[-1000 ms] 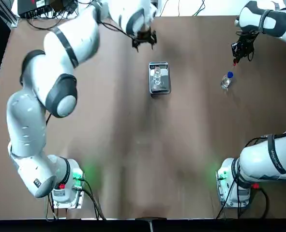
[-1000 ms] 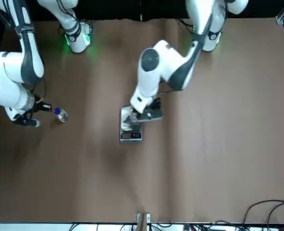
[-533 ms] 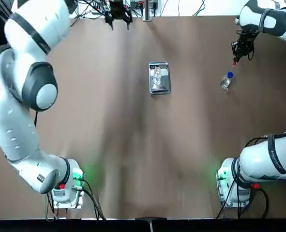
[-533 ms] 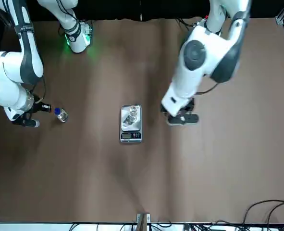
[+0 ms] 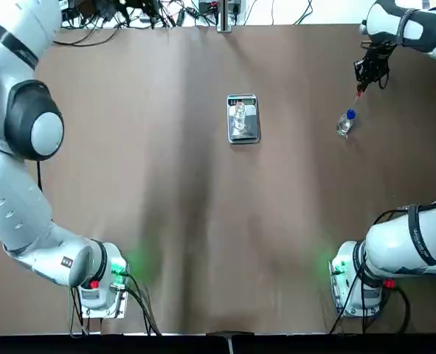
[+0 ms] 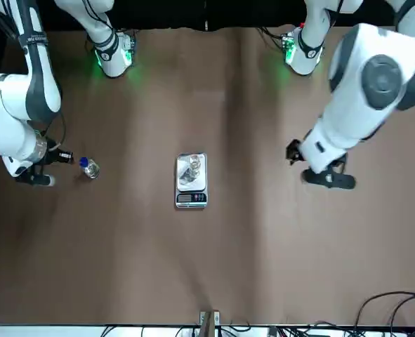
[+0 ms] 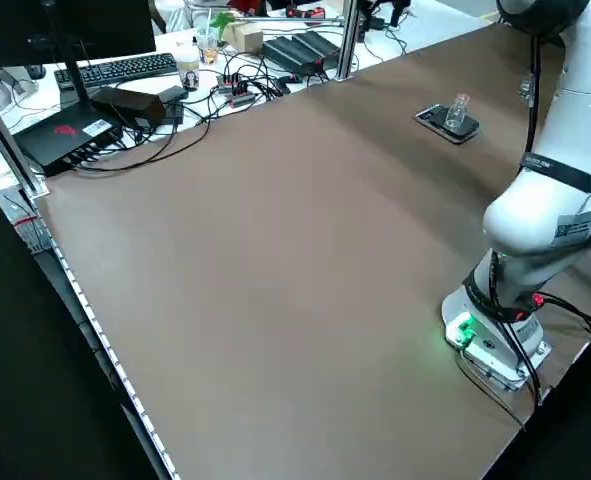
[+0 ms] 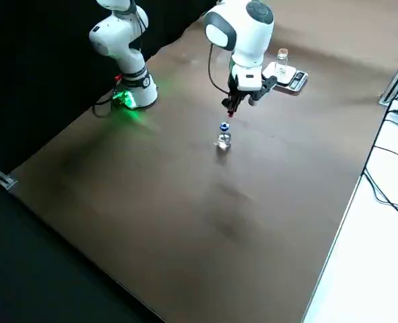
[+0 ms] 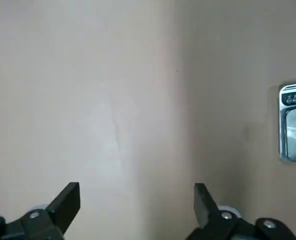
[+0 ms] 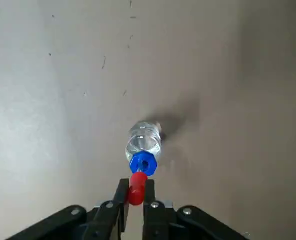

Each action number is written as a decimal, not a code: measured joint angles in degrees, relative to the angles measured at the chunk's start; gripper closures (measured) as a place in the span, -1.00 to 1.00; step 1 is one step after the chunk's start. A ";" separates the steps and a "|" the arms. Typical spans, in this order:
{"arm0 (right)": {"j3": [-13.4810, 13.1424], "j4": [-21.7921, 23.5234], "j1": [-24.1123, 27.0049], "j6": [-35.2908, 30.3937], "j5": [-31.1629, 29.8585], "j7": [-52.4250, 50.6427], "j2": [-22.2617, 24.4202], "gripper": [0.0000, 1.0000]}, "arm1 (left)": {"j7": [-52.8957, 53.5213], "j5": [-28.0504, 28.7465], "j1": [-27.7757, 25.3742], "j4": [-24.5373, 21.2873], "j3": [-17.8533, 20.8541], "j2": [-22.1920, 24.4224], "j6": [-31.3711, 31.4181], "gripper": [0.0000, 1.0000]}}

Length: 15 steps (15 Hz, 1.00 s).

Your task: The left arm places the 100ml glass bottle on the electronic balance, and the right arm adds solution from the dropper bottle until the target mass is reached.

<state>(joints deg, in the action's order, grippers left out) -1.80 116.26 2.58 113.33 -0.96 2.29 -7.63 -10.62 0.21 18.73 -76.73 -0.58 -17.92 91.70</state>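
- Standing upright on the metal plate of the electronic balance (image 6: 191,180), in contact with it: see the 100ml glass bottle (image 6: 194,163), small, clear and without a coloured cap.
- Lying flat on the brown tabletop (image 6: 193,267) between the two arms, with the display strip (image 6: 191,198) at the end away from the arms' bases: see the balance under that bottle.
- At the robot's left of the balance, well apart from it: see the left gripper (image 9: 136,185) above the tabletop, with fingers spread wide and nothing between them.
- At the robot's right of the balance, well apart from it: see the right gripper (image 10: 136,182), with fingers closed on the red rubber bulb (image 10: 137,189) of the dropper bottle (image 10: 143,140).
- Just beyond the fingertips: see the blue collar (image 10: 143,163), with the clear body below; cannot tell from these views whether touching the tabletop or just above it.
- Near both arms' bases: see green lights (image 5: 119,269) glowing.
- Past the edge of the tabletop, in the left side view: see a white desk (image 7: 435,30) with a black keyboard (image 7: 127,68), a dark monitor (image 7: 75,25) and tangled cables (image 7: 245,85).
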 joint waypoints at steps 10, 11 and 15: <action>0.10 -1.86 -0.10 -2.48 0.00 0.01 0.01 0.67 | 2.47 -0.31 -5.15 -0.08 -0.05 3.53 -3.52 -1.00; 0.13 -1.93 -0.11 -2.49 0.01 0.02 0.01 0.67 | 2.48 -0.31 -5.43 -0.08 -0.04 3.70 -3.85 -1.00; 0.16 -2.87 -0.12 -3.40 0.02 0.03 0.01 0.67 | 2.48 -0.31 -5.68 -0.10 -0.01 4.38 -4.44 -1.00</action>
<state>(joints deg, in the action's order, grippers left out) -1.64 113.39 2.46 109.94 -0.94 2.32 -7.62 -8.15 -0.10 13.05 -76.84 -0.59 -13.54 87.26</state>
